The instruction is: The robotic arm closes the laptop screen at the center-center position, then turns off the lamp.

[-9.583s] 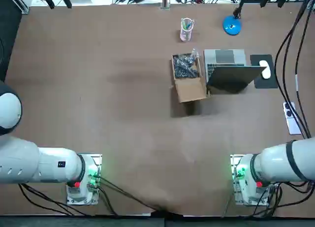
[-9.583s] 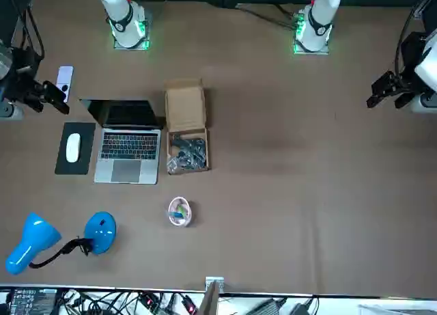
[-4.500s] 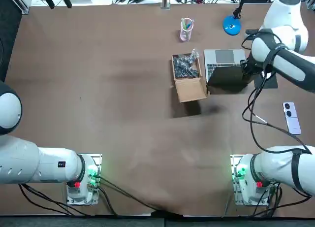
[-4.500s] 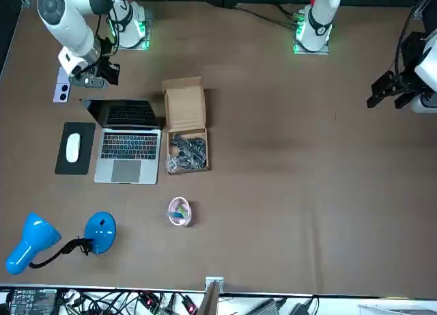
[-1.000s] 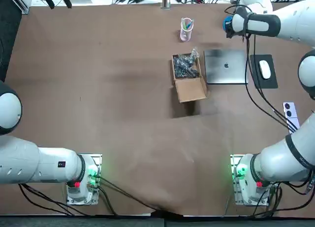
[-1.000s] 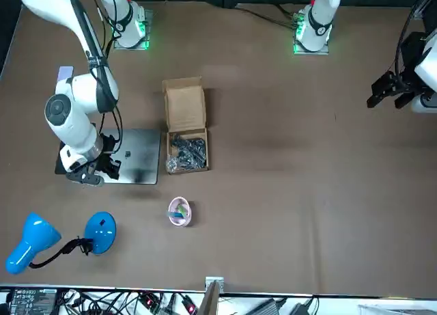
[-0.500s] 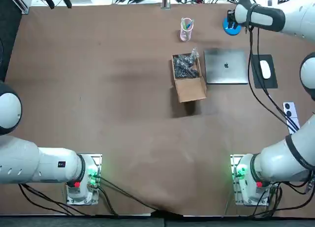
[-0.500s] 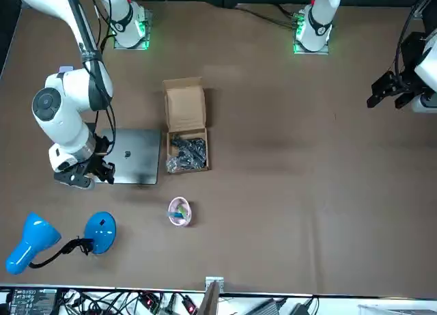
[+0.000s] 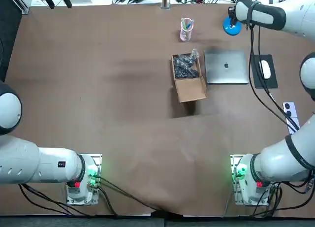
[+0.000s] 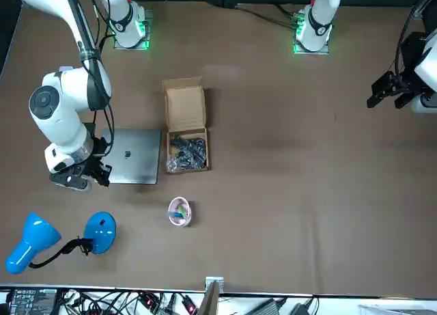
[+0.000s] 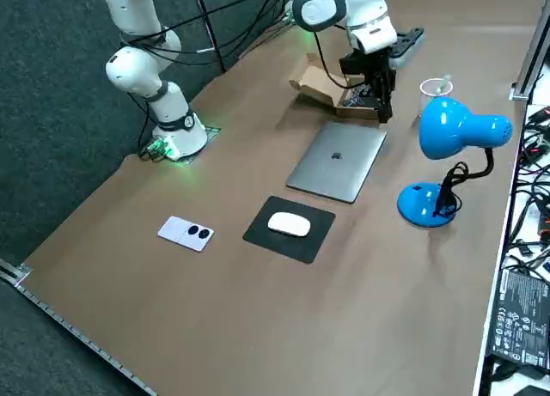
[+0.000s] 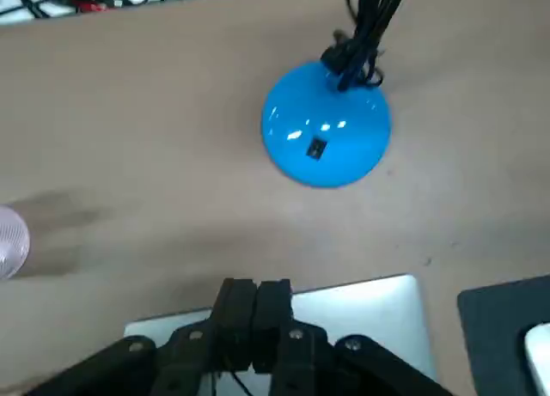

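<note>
The right jaws, pressed together, are hovering over the laptop at bottom centre; missing the small switch on the lamp (its base is domed), they're risking sliding off.

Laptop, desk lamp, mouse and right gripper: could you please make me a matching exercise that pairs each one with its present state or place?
Things:
1. laptop
2. desk lamp
3. mouse
4. right gripper

States or places:
a. lying on the black mouse pad
b. jaws shut, above the laptop's edge nearest the lamp
c. lid closed, lying flat
d. blue, with a round base

Pairs: 1-c, 2-d, 3-a, 4-b
</note>
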You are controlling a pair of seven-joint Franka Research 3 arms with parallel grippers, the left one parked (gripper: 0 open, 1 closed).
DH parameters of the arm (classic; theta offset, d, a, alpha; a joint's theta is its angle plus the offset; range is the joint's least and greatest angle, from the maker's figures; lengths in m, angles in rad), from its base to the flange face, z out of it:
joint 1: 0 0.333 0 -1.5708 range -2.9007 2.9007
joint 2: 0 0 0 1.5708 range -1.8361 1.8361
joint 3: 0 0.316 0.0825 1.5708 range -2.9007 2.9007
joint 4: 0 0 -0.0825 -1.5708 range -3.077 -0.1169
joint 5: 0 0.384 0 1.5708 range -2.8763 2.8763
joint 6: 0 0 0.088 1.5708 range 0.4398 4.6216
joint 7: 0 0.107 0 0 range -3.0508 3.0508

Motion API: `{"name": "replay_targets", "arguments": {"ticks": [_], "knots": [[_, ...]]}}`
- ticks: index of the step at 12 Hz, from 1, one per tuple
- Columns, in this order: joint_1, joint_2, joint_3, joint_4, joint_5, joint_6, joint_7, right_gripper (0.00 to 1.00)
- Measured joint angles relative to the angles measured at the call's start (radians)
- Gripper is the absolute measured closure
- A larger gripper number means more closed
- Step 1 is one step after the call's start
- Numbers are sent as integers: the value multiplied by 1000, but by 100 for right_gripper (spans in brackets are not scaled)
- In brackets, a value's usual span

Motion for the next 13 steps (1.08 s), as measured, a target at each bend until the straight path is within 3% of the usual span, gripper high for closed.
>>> {"name": "replay_targets", "arguments": {"ticks": [6,7,13], "knots": [[40,17,3,28,-219,-1,276,98],[64,35,4,37,-310,-2,381,98],[120,133,5,93,-583,-4,707,98]]}}
